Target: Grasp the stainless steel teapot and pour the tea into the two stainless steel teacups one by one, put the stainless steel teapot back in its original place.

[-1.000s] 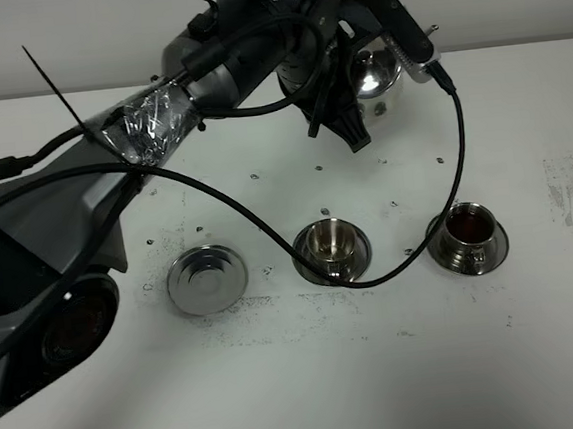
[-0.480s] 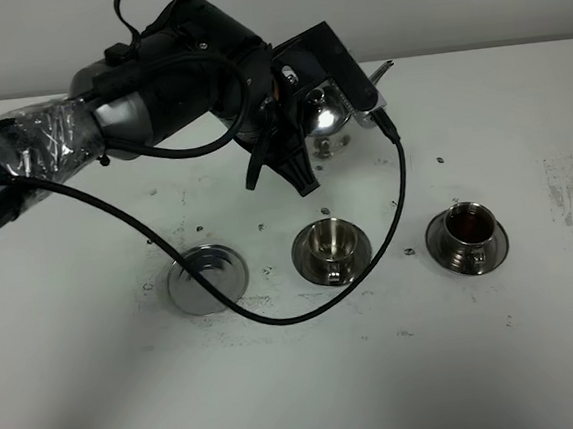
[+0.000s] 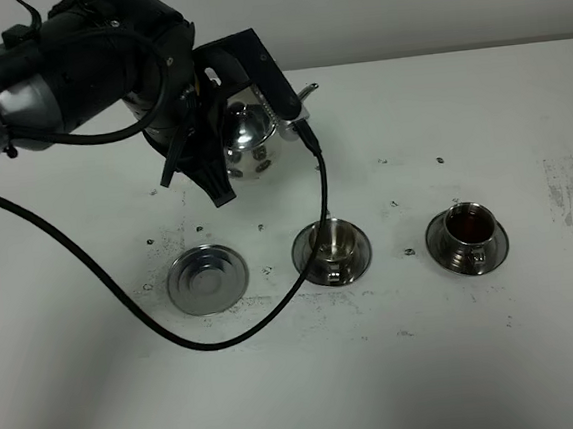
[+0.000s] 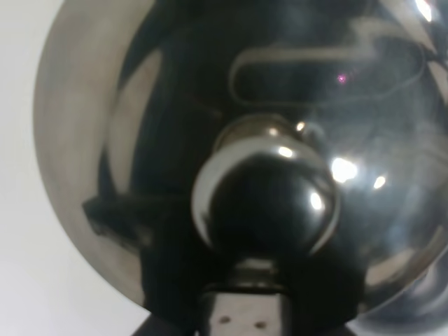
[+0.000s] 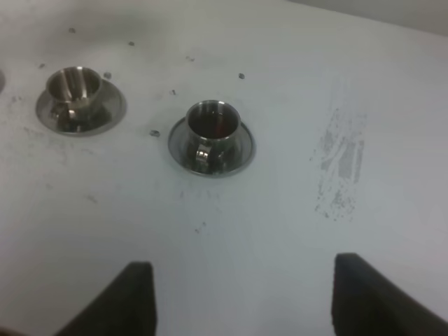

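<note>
Tool (image 3: 212, 163) on one teapot (image 3: 250, 142); two teacups (image 3: 466, 227)

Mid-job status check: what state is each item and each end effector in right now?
stainless steel teapot: gripped, lid on, roughly upright, not pouring.
left end effector: shut on the teapot.
right end effector: open, holding nothing.
right teacup: upright on its saucer, dark tea inside.
middle teacup: upright on its saucer, no dark tea visible.
teapot saucer: nothing on it.
</note>
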Motion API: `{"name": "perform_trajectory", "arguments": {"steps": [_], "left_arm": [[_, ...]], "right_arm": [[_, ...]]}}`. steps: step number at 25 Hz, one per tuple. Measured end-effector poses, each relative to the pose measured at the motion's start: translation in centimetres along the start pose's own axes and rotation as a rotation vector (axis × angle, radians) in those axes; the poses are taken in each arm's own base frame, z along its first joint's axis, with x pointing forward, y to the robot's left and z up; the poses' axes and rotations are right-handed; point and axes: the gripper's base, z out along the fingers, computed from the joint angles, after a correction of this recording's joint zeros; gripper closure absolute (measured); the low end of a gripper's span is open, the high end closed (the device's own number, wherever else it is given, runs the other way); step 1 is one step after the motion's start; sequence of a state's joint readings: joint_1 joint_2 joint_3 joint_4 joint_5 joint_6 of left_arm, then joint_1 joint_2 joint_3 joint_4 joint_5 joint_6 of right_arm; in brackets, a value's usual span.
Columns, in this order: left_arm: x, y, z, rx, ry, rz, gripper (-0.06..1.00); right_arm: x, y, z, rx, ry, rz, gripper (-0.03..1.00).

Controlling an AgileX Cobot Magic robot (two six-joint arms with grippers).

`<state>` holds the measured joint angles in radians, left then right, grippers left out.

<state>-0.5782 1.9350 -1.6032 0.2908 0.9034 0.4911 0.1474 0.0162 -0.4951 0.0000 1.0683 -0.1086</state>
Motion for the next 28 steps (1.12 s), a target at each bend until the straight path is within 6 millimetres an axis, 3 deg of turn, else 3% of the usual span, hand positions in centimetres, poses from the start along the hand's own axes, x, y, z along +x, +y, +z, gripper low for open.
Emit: {"name": "perform_trajectory", "arguments": {"steps": [12, 28], "left_arm": [[0.5, -0.7, 0.0, 0.127, 0.017, 0.083, 0.77], [1.1, -0.8, 0.0, 0.165, 0.038, 0.451, 0.77]], "right_arm": [[0.0, 0.0, 0.0, 0.000, 0.000, 0.000, 0.45], [0.0, 0.0, 0.0, 0.000, 0.000, 0.000, 0.45]]}}
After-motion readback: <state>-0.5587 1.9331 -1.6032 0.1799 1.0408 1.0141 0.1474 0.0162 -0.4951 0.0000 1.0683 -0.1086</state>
